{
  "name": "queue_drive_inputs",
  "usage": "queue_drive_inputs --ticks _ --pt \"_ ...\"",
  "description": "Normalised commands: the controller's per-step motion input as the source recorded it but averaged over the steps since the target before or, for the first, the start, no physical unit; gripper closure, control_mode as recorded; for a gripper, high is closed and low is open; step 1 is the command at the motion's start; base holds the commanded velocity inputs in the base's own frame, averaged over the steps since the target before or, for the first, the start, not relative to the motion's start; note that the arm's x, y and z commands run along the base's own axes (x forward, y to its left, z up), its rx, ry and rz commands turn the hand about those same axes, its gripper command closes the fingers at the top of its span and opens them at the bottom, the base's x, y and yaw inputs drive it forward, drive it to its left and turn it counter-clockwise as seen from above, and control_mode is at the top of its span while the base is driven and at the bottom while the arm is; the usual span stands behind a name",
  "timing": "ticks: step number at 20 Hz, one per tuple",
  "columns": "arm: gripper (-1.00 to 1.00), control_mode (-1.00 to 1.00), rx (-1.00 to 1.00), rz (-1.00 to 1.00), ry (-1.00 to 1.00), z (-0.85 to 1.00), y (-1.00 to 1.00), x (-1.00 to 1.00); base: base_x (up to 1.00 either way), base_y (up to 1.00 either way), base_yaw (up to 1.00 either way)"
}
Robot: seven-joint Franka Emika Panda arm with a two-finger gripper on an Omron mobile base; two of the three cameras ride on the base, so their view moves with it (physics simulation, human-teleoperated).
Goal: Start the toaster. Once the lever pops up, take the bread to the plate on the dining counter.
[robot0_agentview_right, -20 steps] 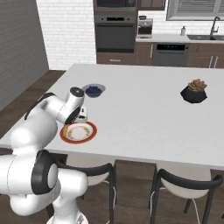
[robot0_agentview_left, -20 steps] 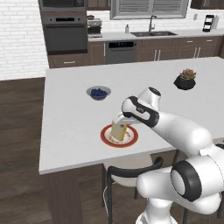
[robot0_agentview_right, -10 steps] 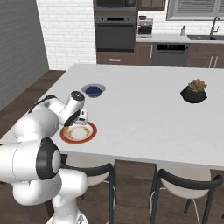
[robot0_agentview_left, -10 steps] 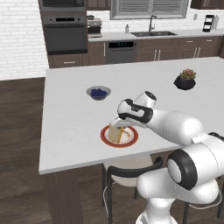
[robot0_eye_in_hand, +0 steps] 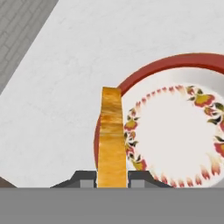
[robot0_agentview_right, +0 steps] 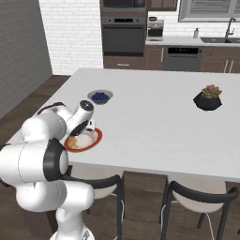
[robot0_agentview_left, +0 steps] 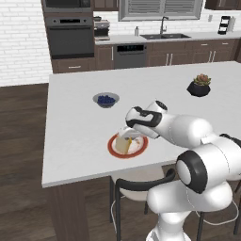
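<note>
My gripper (robot0_agentview_left: pixel 127 136) is shut on the bread (robot0_agentview_left: pixel 123 145), a tan slice held on edge. It hangs low over the left part of the red-rimmed plate (robot0_agentview_left: pixel 113 149), which lies near the front edge of the white dining counter (robot0_agentview_left: pixel 75 122). In the hand view the bread (robot0_eye_in_hand: pixel 112 135) stands upright between my fingertips (robot0_eye_in_hand: pixel 87 178), its crust facing me, above the plate's red rim (robot0_eye_in_hand: pixel 144 72) and flowered white centre. From the right base view my gripper (robot0_agentview_right: pixel 86 129) hovers over the plate (robot0_agentview_right: pixel 96 139). Whether the slice touches the plate cannot be told. The toaster is out of view.
A grey bowl of blue berries (robot0_agentview_left: pixel 106 99) sits behind the plate. A potted plant (robot0_agentview_left: pixel 199 85) stands at the counter's far right. Dark-framed chairs (robot0_agentview_left: pixel 141 186) are tucked under the front edge. Oven and sink cabinets line the back wall.
The hand has sunk a little toward the plate with the bread still in it, and the elbow has risen slightly.
</note>
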Motion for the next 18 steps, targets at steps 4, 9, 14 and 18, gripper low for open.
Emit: queue_drive_inputs --ticks 4,9,14,18 --pt "1.0 -1.0 0.0 0.0 0.0 -0.34 0.0 0.0 0.0 0.0 0.0" --pt "1.0 -1.0 0.0 0.0 0.0 -0.09 0.0 0.01 0.0 0.0 0.0" --pt "-1.0 -1.0 0.0 0.0 0.0 0.0 0.0 0.0 0.0 0.0 0.0" --pt "-1.0 -1.0 0.0 0.0 0.01 0.0 -0.01 0.0 0.0 0.0 0.0"
